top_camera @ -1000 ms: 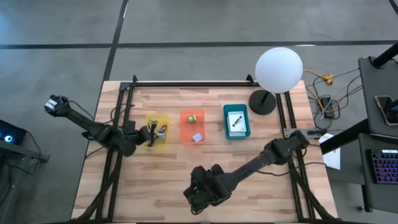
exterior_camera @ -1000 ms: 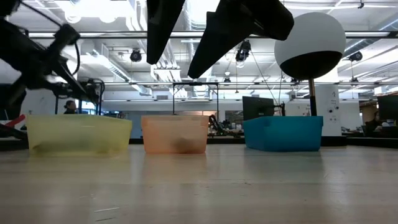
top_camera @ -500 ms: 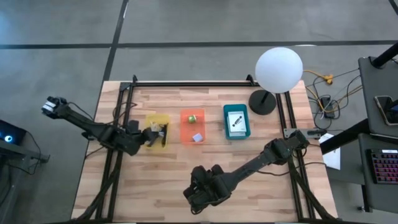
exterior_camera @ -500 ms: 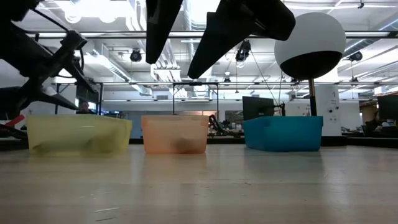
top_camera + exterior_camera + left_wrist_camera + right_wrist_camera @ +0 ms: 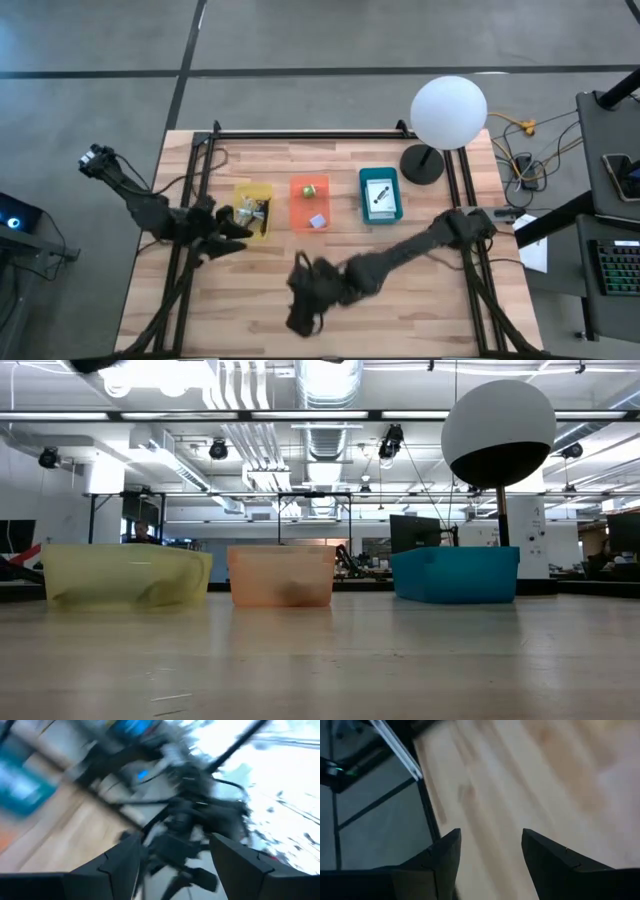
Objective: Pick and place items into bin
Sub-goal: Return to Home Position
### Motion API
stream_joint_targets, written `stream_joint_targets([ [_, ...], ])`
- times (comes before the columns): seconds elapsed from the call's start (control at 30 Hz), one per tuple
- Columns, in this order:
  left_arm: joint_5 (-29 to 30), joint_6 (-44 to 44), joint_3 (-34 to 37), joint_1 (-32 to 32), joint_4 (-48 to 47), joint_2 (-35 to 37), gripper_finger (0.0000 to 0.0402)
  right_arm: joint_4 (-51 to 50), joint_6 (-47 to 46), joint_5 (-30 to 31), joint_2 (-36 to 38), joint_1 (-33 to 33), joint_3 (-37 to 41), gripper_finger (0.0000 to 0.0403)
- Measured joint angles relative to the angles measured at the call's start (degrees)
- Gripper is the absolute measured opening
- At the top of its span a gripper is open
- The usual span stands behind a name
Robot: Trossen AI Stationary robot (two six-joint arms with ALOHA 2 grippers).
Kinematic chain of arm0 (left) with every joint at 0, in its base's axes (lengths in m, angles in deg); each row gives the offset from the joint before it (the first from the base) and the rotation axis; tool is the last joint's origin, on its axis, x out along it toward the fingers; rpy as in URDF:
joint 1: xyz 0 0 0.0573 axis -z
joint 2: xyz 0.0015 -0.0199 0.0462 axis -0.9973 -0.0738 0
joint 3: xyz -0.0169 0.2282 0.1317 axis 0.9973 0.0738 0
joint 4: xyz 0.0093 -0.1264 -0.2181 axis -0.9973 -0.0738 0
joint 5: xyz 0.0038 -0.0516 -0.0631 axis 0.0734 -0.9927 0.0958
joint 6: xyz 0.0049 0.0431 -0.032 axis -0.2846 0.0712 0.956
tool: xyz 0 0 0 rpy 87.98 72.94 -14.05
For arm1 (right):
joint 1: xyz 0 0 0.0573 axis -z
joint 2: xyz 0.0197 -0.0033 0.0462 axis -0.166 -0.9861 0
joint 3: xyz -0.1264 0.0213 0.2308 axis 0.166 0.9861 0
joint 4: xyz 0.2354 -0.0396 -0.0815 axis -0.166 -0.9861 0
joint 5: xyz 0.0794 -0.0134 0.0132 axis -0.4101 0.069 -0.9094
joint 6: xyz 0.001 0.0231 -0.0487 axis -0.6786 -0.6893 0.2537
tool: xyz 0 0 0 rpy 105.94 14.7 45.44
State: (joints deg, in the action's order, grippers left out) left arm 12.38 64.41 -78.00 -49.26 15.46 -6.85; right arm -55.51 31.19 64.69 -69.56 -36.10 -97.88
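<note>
Three small bins stand in a row at mid-table. The yellow bin [image 5: 240, 192] [image 5: 125, 575] holds a few small pale items and a long dark one. The orange bin [image 5: 296, 205] holds a green ball [image 5: 309, 188] and a lavender cube [image 5: 317, 222]. The teal bin [image 5: 398, 195] holds a white card [image 5: 379, 193] with a dark stick on it. My left gripper [image 5: 240, 237] [image 5: 172, 865] stands open just off the yellow bin's near left corner, with nothing between its fingers. My right gripper [image 5: 300, 305] [image 5: 490, 855] is open over bare wood near the table's front edge.
A white globe lamp [image 5: 449, 110] [image 5: 498, 430] stands on its dark round base [image 5: 423, 164] at the back right. A black metal frame [image 5: 300, 133] runs along the table's far edge and down both sides. Bare wood [image 5: 420, 310] lies in front of the bins.
My left gripper has opened over the yellow bin and let go of a small item, which now lies in the bin. It has then drawn back toward the table's near edge. My right gripper has shifted toward the left edge. Both arms have left the low view.
</note>
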Motion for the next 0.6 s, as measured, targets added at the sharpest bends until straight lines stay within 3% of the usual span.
stream_joint_targets([
  [0.13,-1.2,-12.9,-0.7,1.5,8.7,0.6,0.0221,-2.6,11.1,-2.5,3.6,2.9,0.0,0.0196],
  [0.33,-3.3,-13.3,0.9,1.6,7.0,4.1,0.0221,-16.7,17.8,2.1,9.9,5.7,4.0,0.0195],
  [0.43,-5.1,-6.2,2.7,1.6,5.9,5.7,0.0221,-16.1,17.5,2.7,14.5,7.3,12.2,0.0195],
  [0.5,-8.7,-8.7,3.7,1.6,7.9,5.8,0.0221,-10.5,16.3,0.9,18.7,7.6,20.1,0.0195],
  [0.6,-14.5,-13.9,7.1,1.6,20.2,4.8,0.0221,1.4,12.9,-1.5,26.8,7.4,33.5,0.0187],
])
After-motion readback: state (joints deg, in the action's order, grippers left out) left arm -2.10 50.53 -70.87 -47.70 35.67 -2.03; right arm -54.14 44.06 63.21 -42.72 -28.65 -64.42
